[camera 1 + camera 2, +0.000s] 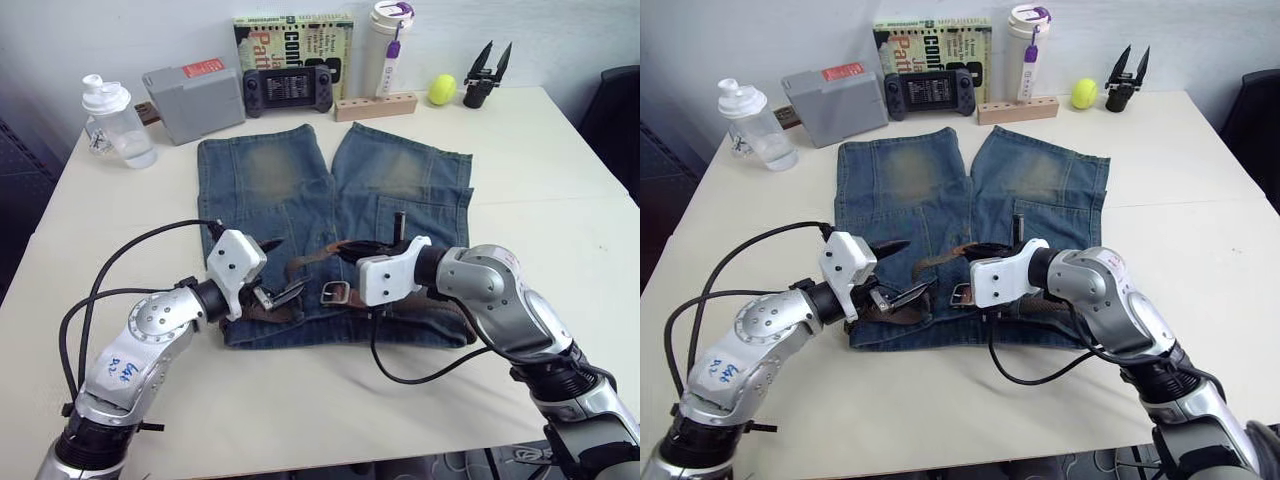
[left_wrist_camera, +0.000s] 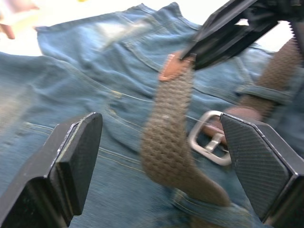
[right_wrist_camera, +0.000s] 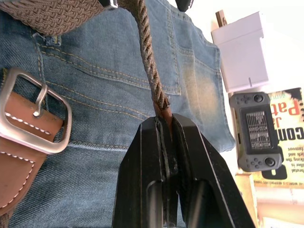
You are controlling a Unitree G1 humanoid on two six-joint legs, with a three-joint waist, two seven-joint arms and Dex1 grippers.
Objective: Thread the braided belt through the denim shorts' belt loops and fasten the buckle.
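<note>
Right wrist view: right gripper (image 3: 165, 124) clamped on the leather tip of the braided belt (image 3: 148, 57), strap rising taut from between the closed fingers. Silver buckle (image 3: 33, 114) flat on the denim just beside that pinch, prong resting across its frame, brown leather stub behind it.

From the head camera: right gripper (image 1: 352, 250) over the middle of the waistband at the near edge of the denim shorts (image 1: 290, 190), belt tip held slightly above the cloth. Buckle (image 1: 335, 293) just nearer than the tip. Left gripper (image 1: 278, 270) just left of the buckle, fingers spread wide and holding nothing, belt arching up between them in its own wrist camera. Belt lying left to right along the waistband, under at least one belt loop (image 2: 265, 92).

Probable coming move: left gripper closing on the strap, right gripper letting go to regrip. Right arm already holding the tip; left arm nearer the buckle, well placed to take the strap.

Water bottle (image 1: 115, 122), grey box (image 1: 195, 100), game console (image 1: 288, 90) along the far edge of the table (image 1: 560, 180).
</note>
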